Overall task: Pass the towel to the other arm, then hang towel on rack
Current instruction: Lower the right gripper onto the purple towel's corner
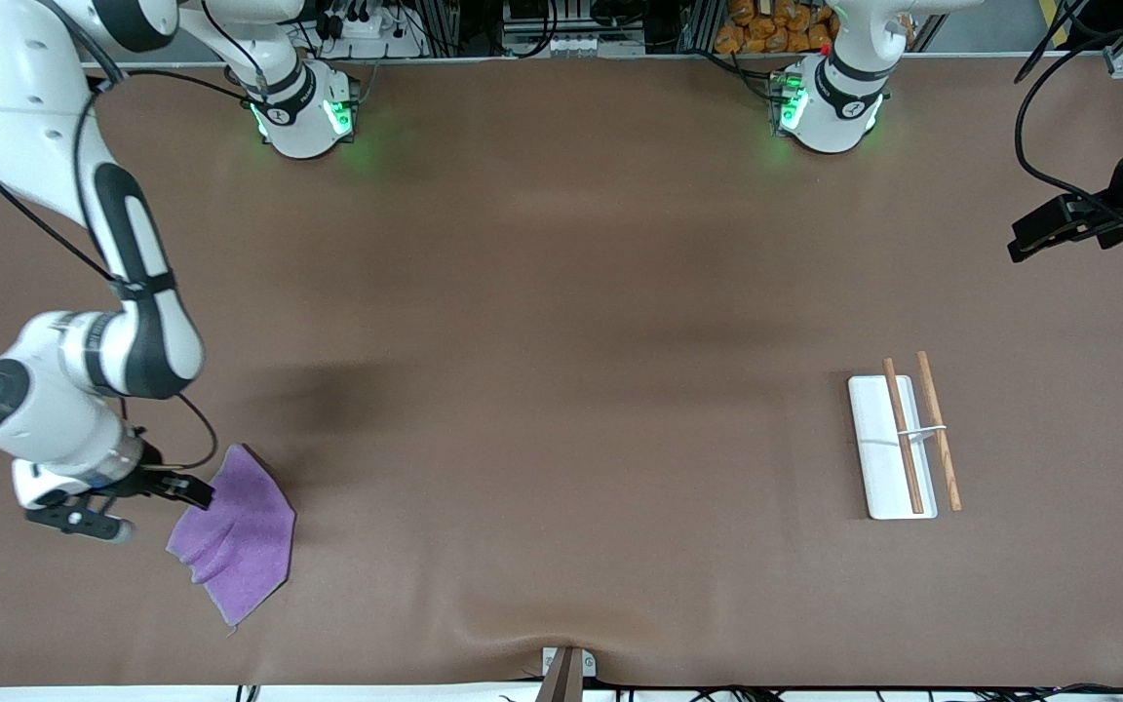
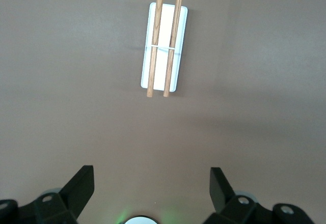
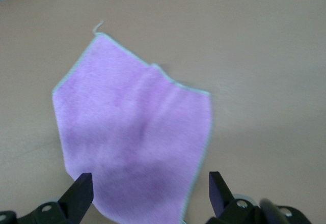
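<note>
The purple towel (image 1: 240, 536) lies wrinkled on the brown table, near the front camera at the right arm's end. My right gripper (image 1: 199, 494) is open and low over the towel's edge, with nothing held. In the right wrist view the towel (image 3: 137, 132) spreads out between and past the open gripper (image 3: 150, 183). The rack (image 1: 878, 458) stands at the left arm's end: a white base plate with two wooden rods (image 1: 903, 434) joined by a white crosspiece. My left gripper (image 1: 1020, 244) waits open and empty, up over the table's edge. Its wrist view shows the rack (image 2: 164, 46) well past the open gripper (image 2: 153, 180).
Both arm bases (image 1: 303, 112) with green lights stand along the table edge farthest from the front camera. A small bracket (image 1: 566, 671) sits at the table edge nearest the front camera. Bare brown table (image 1: 561, 390) lies between the towel and the rack.
</note>
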